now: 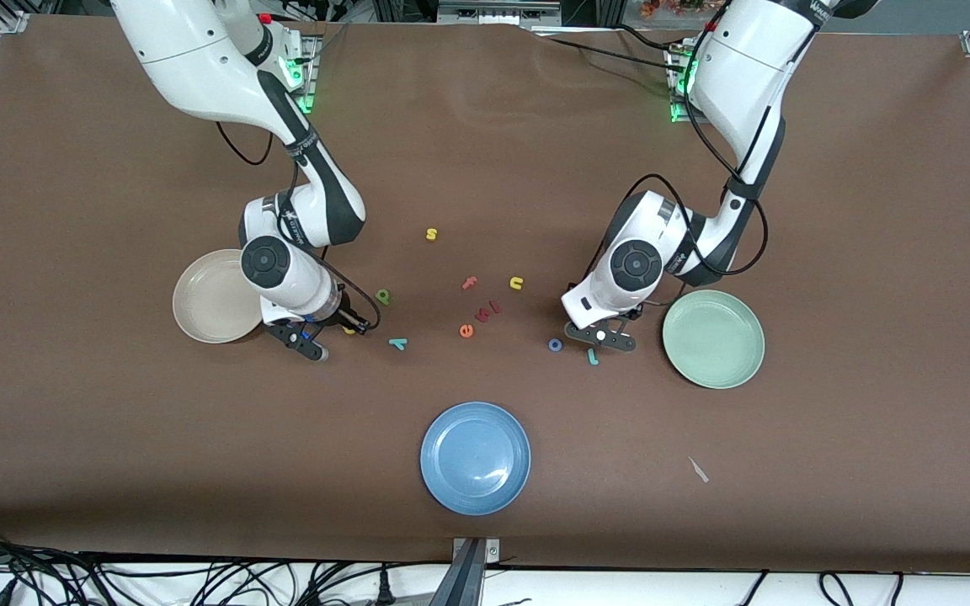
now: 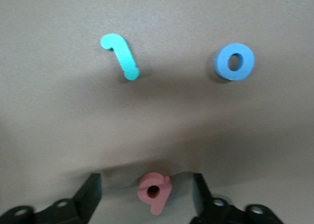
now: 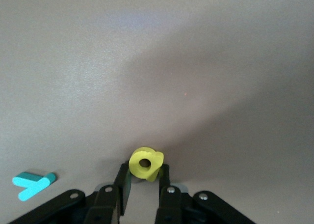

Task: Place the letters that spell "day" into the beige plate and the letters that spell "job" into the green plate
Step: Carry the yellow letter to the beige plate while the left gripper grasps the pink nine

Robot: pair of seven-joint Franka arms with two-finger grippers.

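Observation:
My right gripper (image 1: 349,325) (image 3: 144,172) is down at the table beside the beige plate (image 1: 199,311), shut on the yellow "a" (image 3: 143,162). The green "d" (image 1: 382,295) and teal "y" (image 1: 398,342) (image 3: 32,183) lie close by on the table. My left gripper (image 1: 583,326) (image 2: 146,182) is low beside the green plate (image 1: 712,338). Its jaws stand open around the pink "b" (image 2: 154,190), with a gap on each side. The blue "o" (image 1: 555,344) (image 2: 235,62) and teal "j" (image 1: 593,356) (image 2: 121,55) lie just past it. Both plates hold nothing.
A blue plate (image 1: 475,457) sits nearest the front camera. Spare letters lie mid-table: a yellow "s" (image 1: 431,234), a pink "f" (image 1: 470,283), a yellow "u" (image 1: 516,283), an orange "e" (image 1: 466,331) and small red pieces (image 1: 489,311).

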